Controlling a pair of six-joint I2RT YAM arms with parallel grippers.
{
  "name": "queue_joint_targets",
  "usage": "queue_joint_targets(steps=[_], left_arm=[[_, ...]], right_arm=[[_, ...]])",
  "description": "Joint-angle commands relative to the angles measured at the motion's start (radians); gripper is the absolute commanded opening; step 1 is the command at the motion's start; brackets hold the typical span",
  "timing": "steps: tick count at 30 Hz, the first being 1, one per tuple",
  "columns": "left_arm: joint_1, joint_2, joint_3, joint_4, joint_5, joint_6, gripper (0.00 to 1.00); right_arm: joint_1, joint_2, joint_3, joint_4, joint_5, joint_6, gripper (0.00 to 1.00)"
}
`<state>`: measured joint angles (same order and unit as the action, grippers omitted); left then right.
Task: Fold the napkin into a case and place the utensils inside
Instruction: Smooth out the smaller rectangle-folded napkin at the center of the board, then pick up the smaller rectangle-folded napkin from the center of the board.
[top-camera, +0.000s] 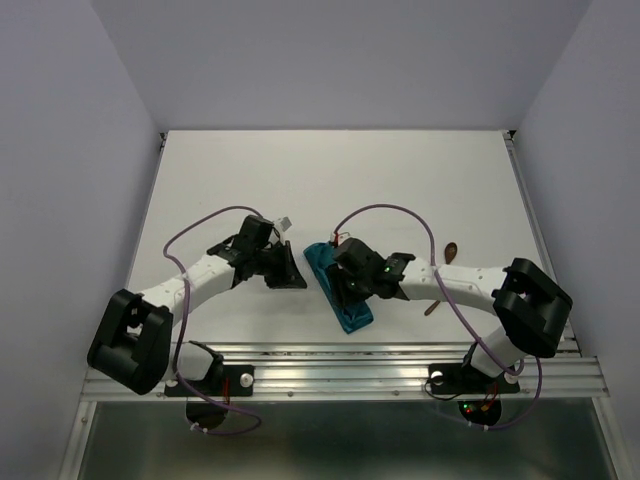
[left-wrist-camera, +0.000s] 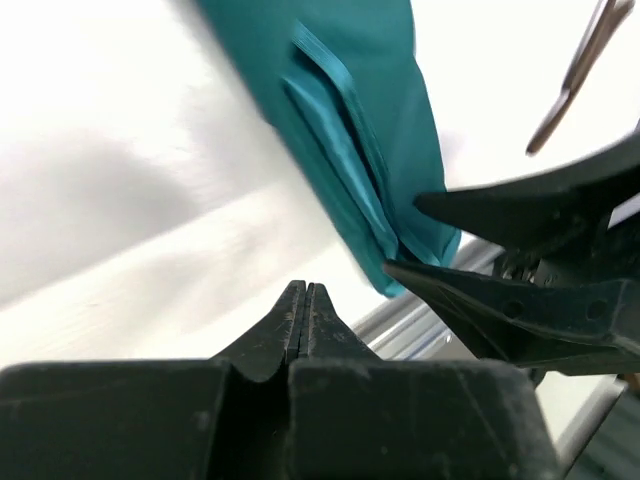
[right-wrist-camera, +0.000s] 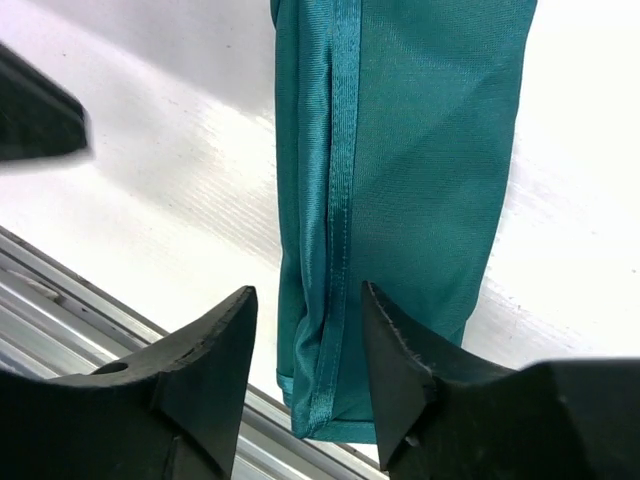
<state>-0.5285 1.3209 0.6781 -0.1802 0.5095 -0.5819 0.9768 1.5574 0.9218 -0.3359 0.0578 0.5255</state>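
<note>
On table (top-camera: 400, 180), folded case (top-camera: 352, 315), utensil (top-camera: 450, 250) outside

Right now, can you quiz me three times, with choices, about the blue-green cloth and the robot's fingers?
1. Where is the folded teal shiny cloth strip?
A) on the white table, near its front edge
B) on the back wall
C) lifted in the air

2. What colour is it?
A) red
B) teal
C) yellow

3. How are the left arm's black fingers?
A) wide open
B) shut on the cloth
C) shut, holding nothing

Answers:
1 A, it lies flat close to the metal rail.
2 B, both wrist views show teal.
3 C, the tips touch with no cloth between them.
</note>
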Motion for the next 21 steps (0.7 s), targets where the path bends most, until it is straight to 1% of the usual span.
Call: queue_joint_targets(steps=[1, 4, 9, 11, 13, 21], left_arm=[[0.097, -0.063, 0.02, -0.059, -0.031, 0.03, 0.0], [0.149, -0.069, 0.031, -0.045, -0.04, 0.013, 0.0], [0.193, -0.052, 0.047, -0.03, -0.046, 0.013, 0.0], [0.199, -0.046, 0.051, -0.028, -0.051, 0.017, 0.0], [0.199, -0.04, 0.055, -0.028, -0.055, 0.024, 0.0], [0.2, -0.026, 0.043, -0.021, -0.058, 0.03, 0.0]], right_arm=[[0.007, -0.016, 0.054, -0.001, 0.054, -0.019, 0.55], [0.026, -0.003, 0.084, -0.028, 0.086, -0.039, 0.56], [0.062, 0.038, 0.137, -0.055, 0.163, -0.064, 0.56], [0.071, 0.073, 0.172, -0.071, 0.194, -0.082, 0.66], [0.08, 0.113, 0.193, -0.081, 0.214, -0.096, 0.68], [0.102, 0.202, 0.249, -0.117, 0.296, -0.102, 0.66]])
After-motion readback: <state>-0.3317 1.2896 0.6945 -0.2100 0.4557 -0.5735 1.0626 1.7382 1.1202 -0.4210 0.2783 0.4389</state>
